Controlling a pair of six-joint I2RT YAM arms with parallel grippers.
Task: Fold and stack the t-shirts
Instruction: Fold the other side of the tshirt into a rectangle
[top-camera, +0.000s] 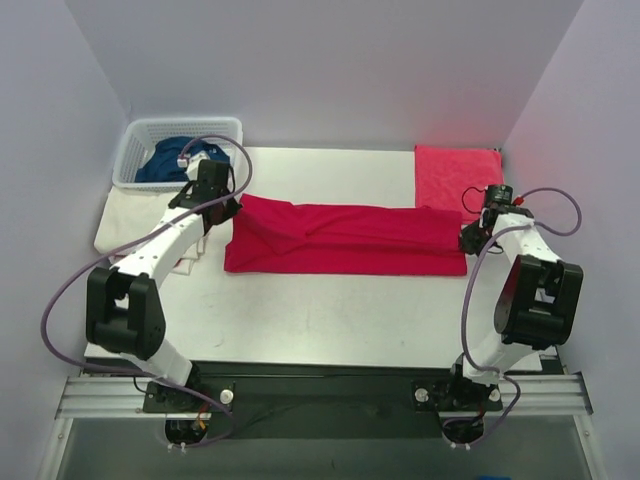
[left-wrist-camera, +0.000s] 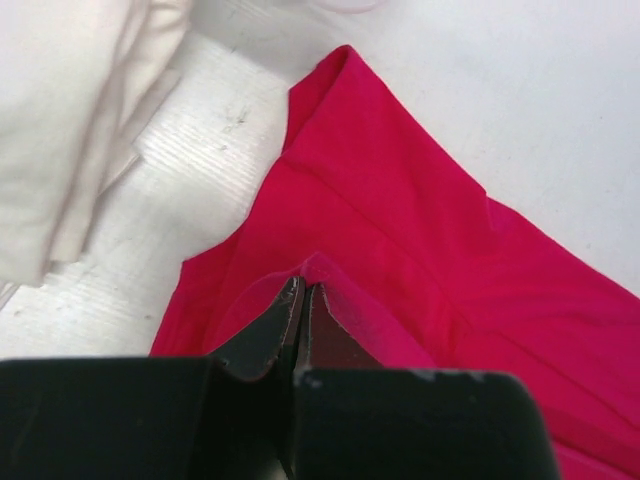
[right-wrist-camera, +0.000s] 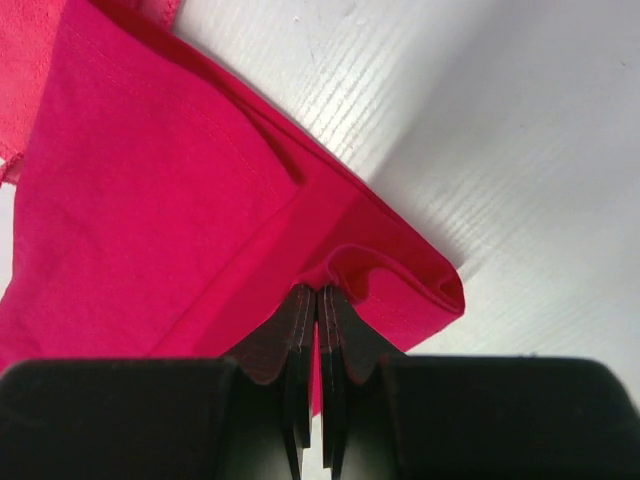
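The crimson red t-shirt (top-camera: 340, 240) lies folded into a long band across the middle of the table. My left gripper (top-camera: 234, 205) is shut on its far left corner; in the left wrist view the gripper (left-wrist-camera: 303, 290) pinches a raised ridge of red fabric (left-wrist-camera: 420, 230). My right gripper (top-camera: 468, 238) is shut on its right end; in the right wrist view the gripper (right-wrist-camera: 317, 293) pinches a bunched fold of the red shirt (right-wrist-camera: 150, 180). The dark blue t-shirt (top-camera: 180, 158) lies in the basket. The cream-white t-shirt (top-camera: 128, 215) lies at the left, also seen in the left wrist view (left-wrist-camera: 60, 110).
A white lattice basket (top-camera: 135, 140) stands at the back left corner. A folded red cloth (top-camera: 455, 172) lies at the back right, just behind my right gripper. Grey walls close in the table on three sides.
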